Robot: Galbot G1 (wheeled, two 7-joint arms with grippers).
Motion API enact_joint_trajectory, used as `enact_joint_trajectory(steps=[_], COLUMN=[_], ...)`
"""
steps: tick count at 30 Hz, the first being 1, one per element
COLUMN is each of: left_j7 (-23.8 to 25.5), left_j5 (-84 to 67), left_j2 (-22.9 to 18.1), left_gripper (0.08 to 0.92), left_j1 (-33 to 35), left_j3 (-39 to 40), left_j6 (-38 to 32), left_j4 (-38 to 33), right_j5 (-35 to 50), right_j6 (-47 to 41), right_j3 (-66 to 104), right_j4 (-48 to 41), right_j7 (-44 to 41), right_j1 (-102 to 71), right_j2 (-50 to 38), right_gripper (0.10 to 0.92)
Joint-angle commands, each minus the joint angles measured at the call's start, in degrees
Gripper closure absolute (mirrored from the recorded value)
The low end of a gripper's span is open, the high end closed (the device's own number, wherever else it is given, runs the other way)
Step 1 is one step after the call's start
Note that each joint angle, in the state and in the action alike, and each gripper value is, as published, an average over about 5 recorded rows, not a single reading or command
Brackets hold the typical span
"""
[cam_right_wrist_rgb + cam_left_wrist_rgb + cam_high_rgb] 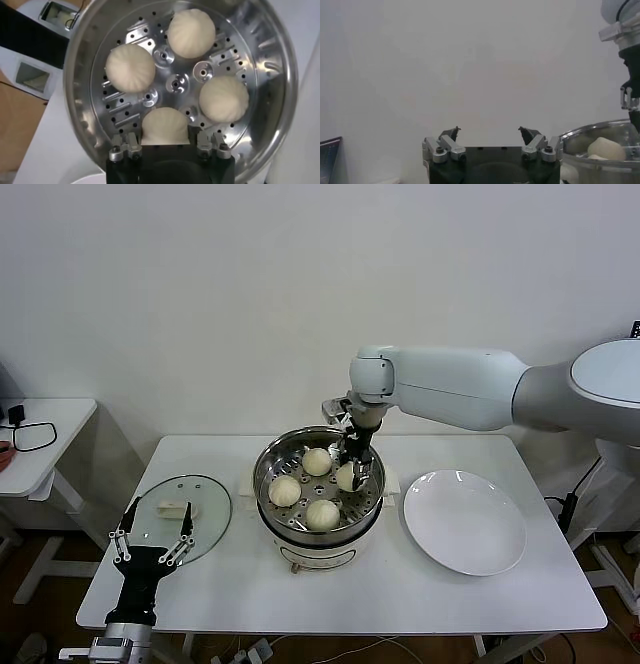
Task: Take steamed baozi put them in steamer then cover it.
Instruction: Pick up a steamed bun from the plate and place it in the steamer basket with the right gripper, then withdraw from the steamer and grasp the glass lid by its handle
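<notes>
While the left gripper [153,541] is idling wide open and empty near the clear glass lid [180,517], the right gripper [166,141] is pinching the fourth soft, easily dented cream-white bun [165,127] by its sides on the perforated tray of the round stainless-steel steamer [268,469].

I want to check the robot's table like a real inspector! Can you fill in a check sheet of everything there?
Surface: white rectangular table.
Job's things: four cream-white pleated buns on the perforated tray of the round steel steamer pot; clear glass lid flat on the table.
Clutter: empty round white plate.
Pincers: right pincer shut on the fourth bun; left pincer open near the lid.
Cables: some below the table.
Surroundings: white wall, side table.
</notes>
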Motion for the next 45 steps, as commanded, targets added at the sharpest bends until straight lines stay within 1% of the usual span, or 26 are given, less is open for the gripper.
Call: enact_joint_trajectory(steps=[1,7,11,20,22,26,28,30,31,33,35,37,38,41,45], left_j7=[0.02,0.0,-0.03,-0.03,-0.03,-0.13,-0.3,-0.88,-1.52,-3.49,-5.67,-7.09,-7.43,-7.93,-7.99], left_j5=[-0.02,-0.02,-0.02,0.07,0.14,0.45,1.27,3.26,4.88,8.79,13.14,16.18,16.98,18.31,19.86], left_j2=[0.09,0.2,0.17,0.15,0.2,0.28,0.31,0.32,0.4,0.67,1.01,1.29,1.4,1.8,2.35], left_gripper=[0.177,0.177,0.177,0.177,0.177,0.177,0.177,0.177,0.177,0.177,0.177,0.177,0.177,0.177,0.177], left_j1=[0.39,0.63,0.6,0.34,0.31,0.01,-0.42,-1.02,-1.38,-2.04,-2.8,-3.66,-4.06,-5.16,-6.35], left_j3=[-0.39,-0.8,-0.65,-0.33,-0.31,-0.24,-0.16,-0.07,0.03,0.35,0.74,0.97,1.0,0.9,0.83], left_j6=[-0.34,-0.65,-0.64,-0.47,-0.43,-0.25,-0.05,0.61,1.29,2.72,3.77,4.39,4.82,5.93,6.79], left_j4=[-0.12,-0.03,0.01,0.26,0.32,0.46,0.6,0.75,0.76,0.66,0.66,0.78,0.84,1.13,1.94], right_j5=[-1.83,-2.57,-3.03,-3.32,-3.47,-3.75,-2.96,-0.91,0.4,2.65,3.61,3.57,3.3,1.99,0.87], right_j6=[-0.06,-0.08,0.06,0.35,0.62,2.9,4.37,6.48,7.8,11.18,14.76,17.91,19.26,23.82,29.21], right_j3=[0.22,0.33,0.46,2.49,4.63,10.77,14.22,17.87,19.34,21.13,21.82,23.75,25.28,34.15,50.63], right_j4=[-1.83,-2.06,-2.22,-0.59,0.39,4.44,7.72,11.51,13.83,18.23,22.25,24.97,26.03,27.52,28.31], right_j7=[0.38,0.28,0.08,0.0,-0.1,0.07,2.48,9.07,15.42,31.02,48.92,62.52,67.74,77.27,85.11], right_j1=[-2.38,-2.46,-2.33,-1.95,-1.85,-1.24,-1.01,-1.46,-1.87,-3.13,-5.22,-8.95,-11.18,-21.13,-38.27], right_j2=[1.06,1.1,1.04,0.03,-1.19,-5.85,-9.34,-13.27,-15.61,-19.88,-24.08,-28.04,-29.97,-34.58,-36.87], right_gripper=[0.395,0.388,0.366,0.227,0.208,0.203,0.203,0.203,0.203,0.203,0.203,0.203,0.203,0.203,0.203])
